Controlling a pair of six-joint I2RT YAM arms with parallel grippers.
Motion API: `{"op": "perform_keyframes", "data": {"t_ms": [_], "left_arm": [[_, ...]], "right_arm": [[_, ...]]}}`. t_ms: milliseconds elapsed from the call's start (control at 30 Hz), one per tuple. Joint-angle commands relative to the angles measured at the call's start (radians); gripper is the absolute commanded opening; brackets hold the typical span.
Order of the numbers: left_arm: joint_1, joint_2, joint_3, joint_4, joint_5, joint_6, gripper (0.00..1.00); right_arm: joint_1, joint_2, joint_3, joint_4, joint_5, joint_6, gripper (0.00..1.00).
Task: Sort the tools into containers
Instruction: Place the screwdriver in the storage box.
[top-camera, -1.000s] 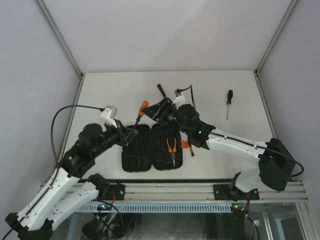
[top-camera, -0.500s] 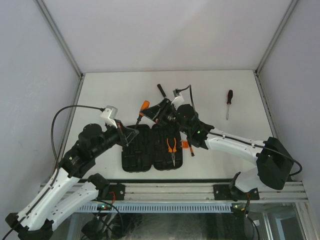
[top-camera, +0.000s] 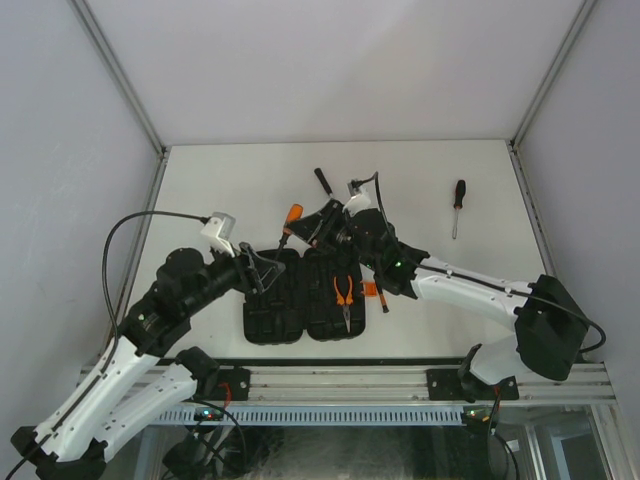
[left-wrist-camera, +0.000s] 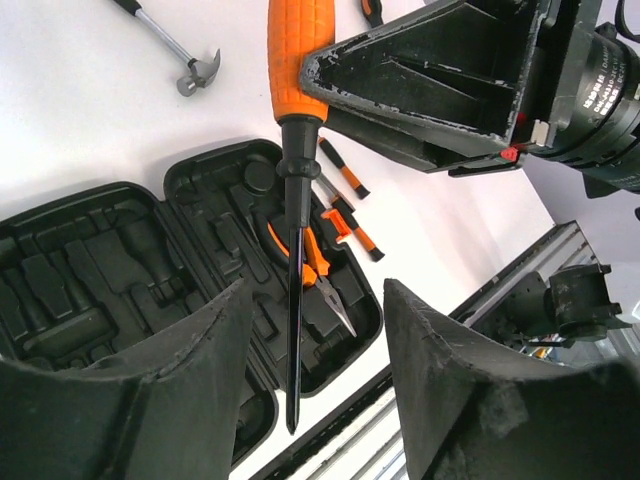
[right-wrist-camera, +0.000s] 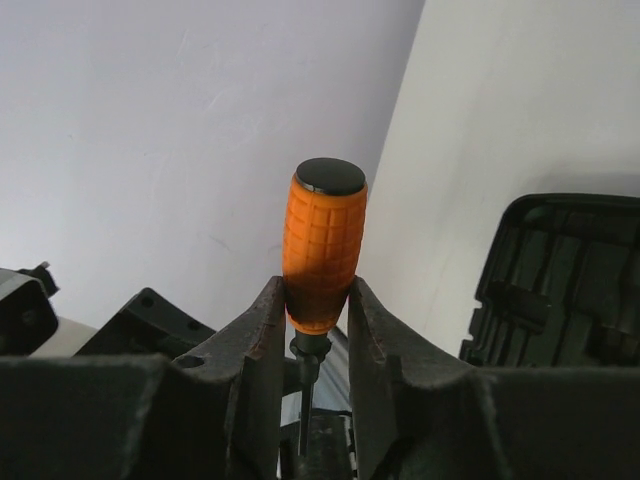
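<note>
Right gripper (right-wrist-camera: 315, 292) is pinching an orange-handled, black-shafted screwdriver (right-wrist-camera: 322, 240); left gripper (left-wrist-camera: 316, 310), fingers spread, is straddling its shaft. Left should probably be backing straight off without knocking it.

Orange grid-patterned screwdriver handle (right-wrist-camera: 324, 250), black tool case (left-wrist-camera: 90, 285), orange-handled pliers (left-wrist-camera: 322, 280), white table (top-camera: 220, 180)

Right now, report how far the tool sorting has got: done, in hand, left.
Done: the orange-handled pliers lie in the open black plastic case. In hand: the right tool clamps the orange-handled long-shaft screwdriver; the left tool stands open around its shaft. Left: the steel claw hammer, the black-handled screwdriver and slim black-and-orange screwdrivers lie on the white table.
</note>
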Motion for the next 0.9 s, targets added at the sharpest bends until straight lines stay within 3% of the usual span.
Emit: {"op": "perform_keyframes", "data": {"t_ms": [0,300,600,733,867], "left_arm": [[0.006,-0.021,-0.003,0.009,0.001,0.001,0.60],[0.126,0.051,0.001,-0.034,0.112,-0.015,0.63],[0.417,0.052,0.000,-0.063,0.250,-0.023,0.65],[0.535,0.073,0.032,-0.127,0.226,0.018,0.65],[0.559,0.096,0.077,-0.212,0.109,0.099,0.65]], "right_arm": [[-0.003,-0.069,0.048,-0.044,0.069,-0.077,0.13],[-0.004,-0.107,0.047,-0.237,0.143,-0.184,0.12],[-0.019,-0.038,0.100,-0.363,0.024,-0.265,0.12],[-0.020,0.040,0.161,-0.422,-0.030,-0.276,0.12],[-0.027,0.129,0.221,-0.468,-0.080,-0.273,0.12]]}}
